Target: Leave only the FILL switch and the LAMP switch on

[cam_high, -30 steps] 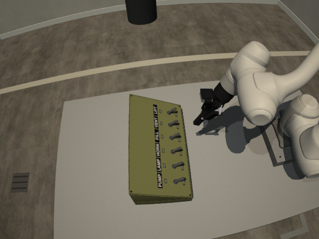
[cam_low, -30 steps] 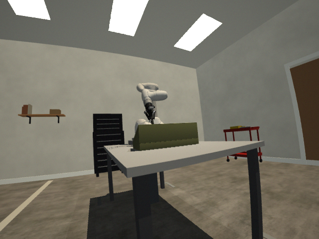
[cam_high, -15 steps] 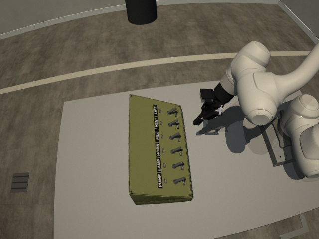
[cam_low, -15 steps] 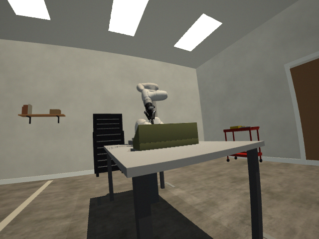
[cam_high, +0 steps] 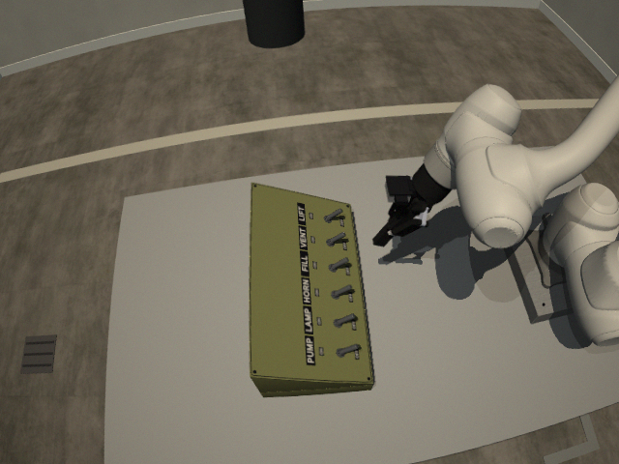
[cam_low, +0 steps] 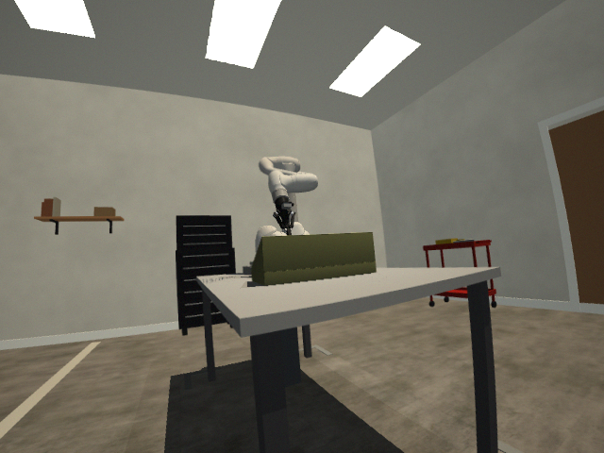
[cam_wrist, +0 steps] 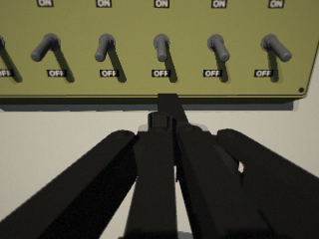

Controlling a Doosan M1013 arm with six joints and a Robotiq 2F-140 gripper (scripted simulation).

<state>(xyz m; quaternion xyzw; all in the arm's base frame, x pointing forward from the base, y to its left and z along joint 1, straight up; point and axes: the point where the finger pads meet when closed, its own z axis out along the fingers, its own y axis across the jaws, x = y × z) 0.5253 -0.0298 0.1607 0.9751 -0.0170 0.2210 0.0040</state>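
The olive console [cam_high: 280, 279] [cam_low: 317, 256] [cam_wrist: 130, 20] lies on the grey table [cam_high: 190, 309] [cam_low: 341, 297]. Its switches run in a row: LIFT [cam_high: 333, 216] [cam_wrist: 275, 47], VENT [cam_high: 336, 239] [cam_wrist: 218, 47], FILL [cam_high: 338, 264] [cam_wrist: 160, 46], HORN [cam_high: 342, 291] [cam_wrist: 105, 46], LAMP [cam_high: 344, 320] [cam_wrist: 45, 47] and PUMP [cam_high: 347, 350]. All levers appear to lean toward the OFF side. My gripper [cam_high: 379, 241] [cam_low: 286, 228] [cam_wrist: 166, 109] is shut on nothing. It hangs low just off the console's switch-side edge, beside VENT. In the wrist view its tips point at FILL.
The arm's white base [cam_high: 590, 259] stands at the table's right side. Behind the table are a black cabinet [cam_low: 205, 268], a red cart [cam_low: 458, 268] and a wall shelf [cam_low: 77, 217]. A black cylinder [cam_high: 273, 22] stands on the floor.
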